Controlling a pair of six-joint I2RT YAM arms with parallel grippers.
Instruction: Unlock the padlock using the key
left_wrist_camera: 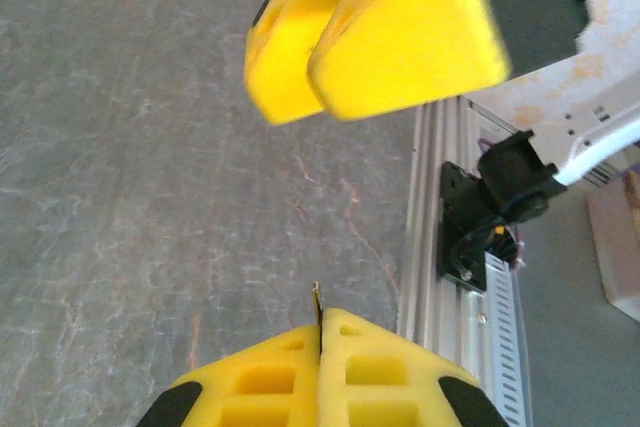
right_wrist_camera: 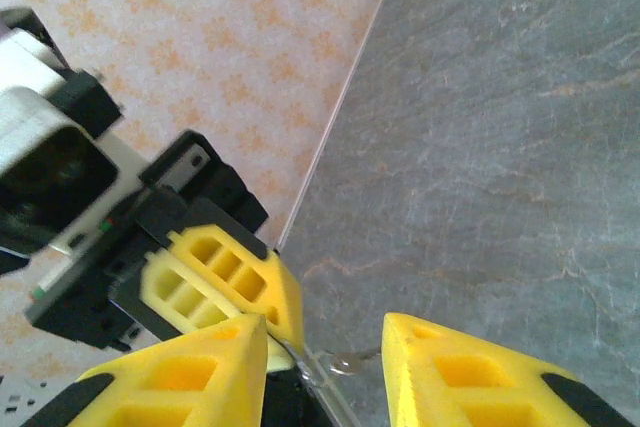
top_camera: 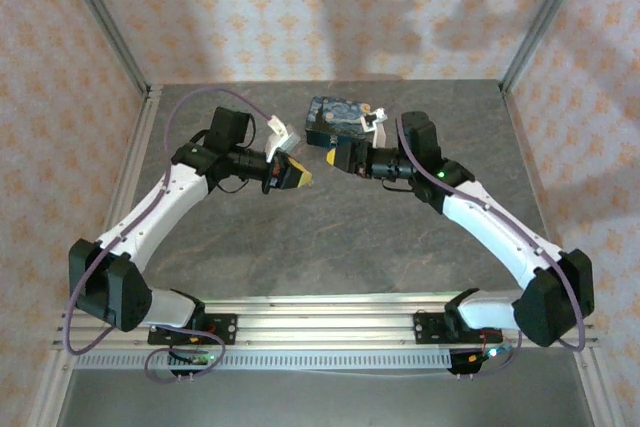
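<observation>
The padlock [top_camera: 335, 115] is on the front of a dark-blue box with a yellow-and-blue swirl print, which lies on the table at the back centre, partly behind my right wrist. My left gripper [top_camera: 303, 179] [left_wrist_camera: 322, 327] is shut on the key [left_wrist_camera: 317, 295], whose thin metal blade pokes out edge-on between the yellow fingertips. Facing it tip to tip is my right gripper [top_camera: 330, 158] [right_wrist_camera: 325, 347], open. Between its yellow fingers sit the key's metal end [right_wrist_camera: 311, 373] and a small ring [right_wrist_camera: 342, 361]. The left gripper's fingers [right_wrist_camera: 235, 282] show just beyond them, and the right gripper [left_wrist_camera: 375, 37] appears above in the left wrist view.
An aluminium rail [top_camera: 320, 312] [left_wrist_camera: 430, 227] with both arm bases runs along the near edge. Metal frame posts [top_camera: 100, 17] and patterned walls [top_camera: 300, 7] close in the back and sides. Grey stone-look table surface [top_camera: 330, 237] lies between the arms.
</observation>
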